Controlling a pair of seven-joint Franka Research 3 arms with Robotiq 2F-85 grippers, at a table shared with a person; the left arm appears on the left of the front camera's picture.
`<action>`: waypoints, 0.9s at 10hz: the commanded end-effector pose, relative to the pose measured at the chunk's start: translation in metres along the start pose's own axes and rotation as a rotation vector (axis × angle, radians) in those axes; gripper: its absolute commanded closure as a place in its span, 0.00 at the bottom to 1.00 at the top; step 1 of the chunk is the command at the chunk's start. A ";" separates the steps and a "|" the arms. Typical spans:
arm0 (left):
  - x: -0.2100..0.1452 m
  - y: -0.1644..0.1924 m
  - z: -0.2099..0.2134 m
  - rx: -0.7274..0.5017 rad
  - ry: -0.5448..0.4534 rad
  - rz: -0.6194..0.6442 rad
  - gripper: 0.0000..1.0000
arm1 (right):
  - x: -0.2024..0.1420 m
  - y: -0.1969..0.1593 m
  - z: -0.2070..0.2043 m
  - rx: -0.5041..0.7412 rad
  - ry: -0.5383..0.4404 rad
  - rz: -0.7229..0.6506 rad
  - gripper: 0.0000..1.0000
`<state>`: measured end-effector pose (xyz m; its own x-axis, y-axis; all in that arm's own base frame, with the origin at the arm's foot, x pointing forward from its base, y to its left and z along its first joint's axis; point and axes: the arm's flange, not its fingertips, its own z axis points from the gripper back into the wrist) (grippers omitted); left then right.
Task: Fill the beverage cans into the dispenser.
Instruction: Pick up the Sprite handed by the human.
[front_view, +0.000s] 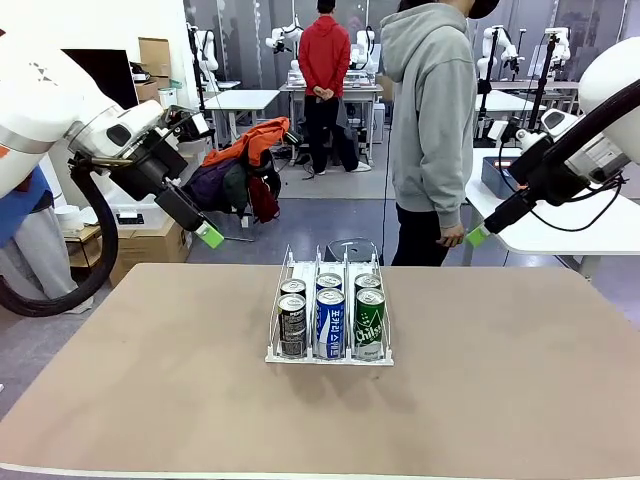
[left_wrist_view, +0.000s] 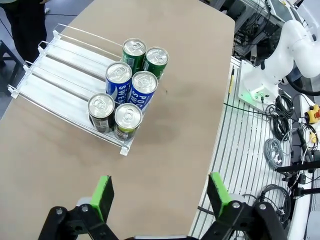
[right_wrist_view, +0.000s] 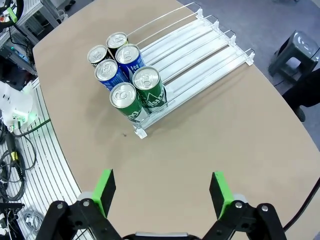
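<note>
While six beverage cans (front_view: 330, 318) stand at the front of the dispenser (left_wrist_view: 60, 75), left gripper (left_wrist_view: 161, 194) and right gripper (right_wrist_view: 161, 192) hover high beside the table (front_view: 150, 400), angled downward, jaws wide, empty.

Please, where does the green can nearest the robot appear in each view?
Front view: green can, just right of centre, in the right lane.
Left wrist view: green can, upper middle, rightmost of the cluster.
Right wrist view: green can, left of centre, lowest of the cluster.
Shared landmark: the robot-side end of the white dispenser.
</note>
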<state>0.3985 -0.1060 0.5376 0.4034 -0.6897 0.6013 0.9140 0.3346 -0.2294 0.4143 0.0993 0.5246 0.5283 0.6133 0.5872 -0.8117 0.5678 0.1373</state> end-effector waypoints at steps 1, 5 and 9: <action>-0.001 0.001 0.002 -0.025 -0.016 0.010 0.00 | -0.001 0.000 0.000 0.019 -0.016 -0.004 0.00; 0.017 0.002 0.028 -0.007 0.003 -0.072 0.00 | 0.026 -0.004 0.031 0.026 0.004 -0.018 0.00; 0.052 0.005 0.086 0.107 -0.055 -0.119 0.00 | 0.062 -0.025 0.089 -0.005 -0.042 -0.007 0.00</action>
<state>0.4143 -0.0907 0.6318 0.3058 -0.6813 0.6650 0.9390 0.3311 -0.0925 0.4352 0.0777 0.6190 0.5105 0.5980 0.6179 -0.8172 0.5611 0.1321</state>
